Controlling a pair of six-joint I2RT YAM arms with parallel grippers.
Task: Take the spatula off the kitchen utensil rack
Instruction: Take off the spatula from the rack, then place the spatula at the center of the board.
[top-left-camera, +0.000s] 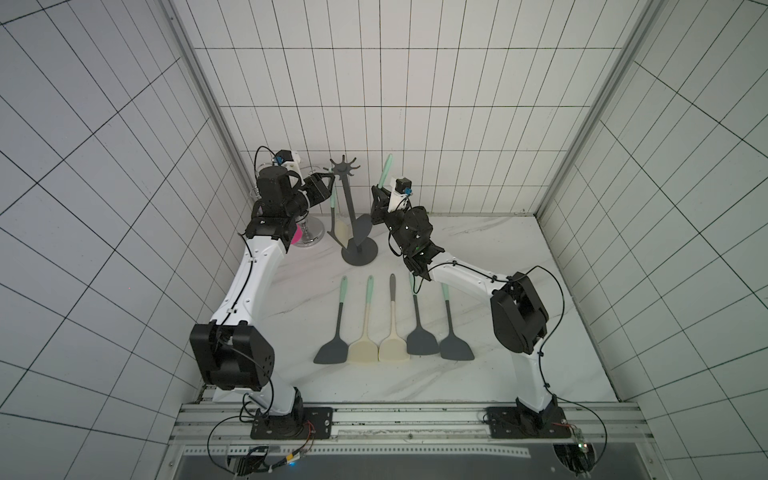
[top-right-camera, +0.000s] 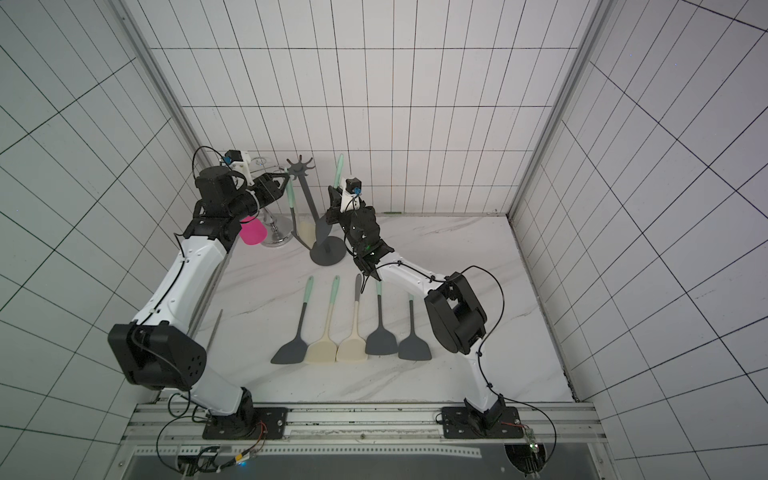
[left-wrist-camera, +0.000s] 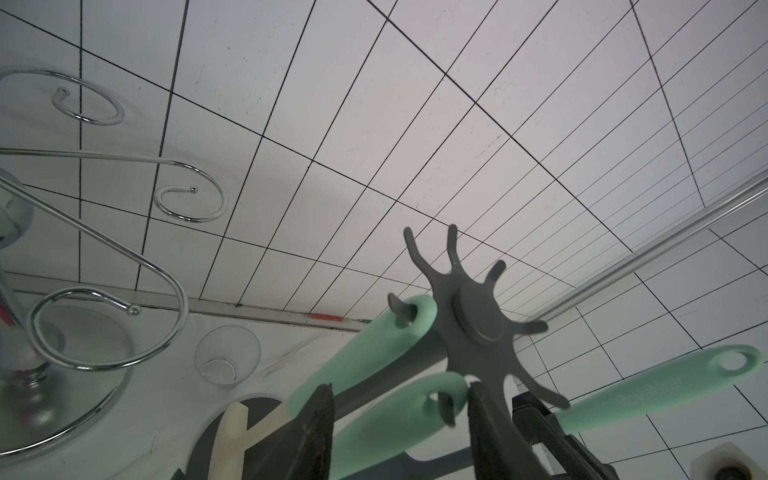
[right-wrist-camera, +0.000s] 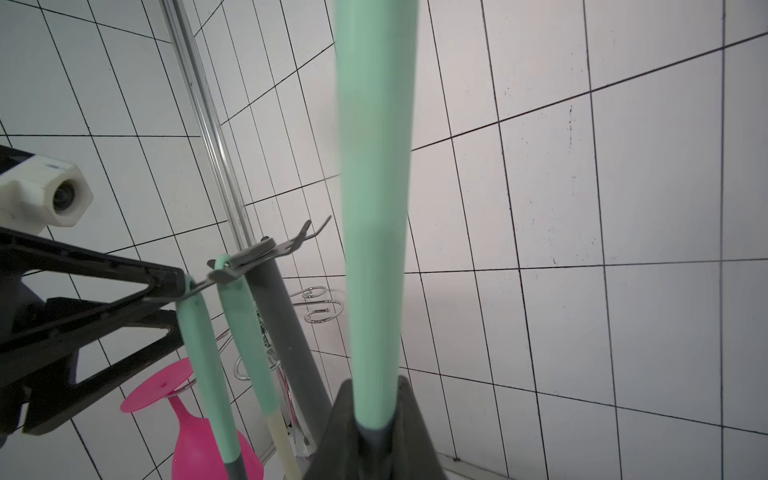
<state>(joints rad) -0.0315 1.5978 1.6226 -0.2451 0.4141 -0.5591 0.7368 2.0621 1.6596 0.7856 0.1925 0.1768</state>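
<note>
The kitchen utensil rack (top-left-camera: 351, 208) stands at the back of the table, with its ring of hooks (left-wrist-camera: 469, 316) on top. Two spatulas hang from it. One has a mint handle (left-wrist-camera: 374, 345) and a cream shaft. The other's mint handle (left-wrist-camera: 390, 419) lies between the fingers of my left gripper (left-wrist-camera: 401, 386), which is open; its looped end touches one finger (left-wrist-camera: 486, 432). My right gripper (right-wrist-camera: 373, 380) is shut on a third spatula (top-left-camera: 386, 166) where mint handle meets grey shaft. It holds that spatula upright, to the right of the rack and clear of the hooks.
A chrome curly-wire glass holder (top-left-camera: 311, 233) with a pink glass (top-right-camera: 252, 233) stands left of the rack, behind my left arm. A clear glass (left-wrist-camera: 227, 355) lies near it. Several spatulas (top-left-camera: 390, 328) lie in a row mid-table. The tiled back wall (top-left-camera: 415, 124) is close behind.
</note>
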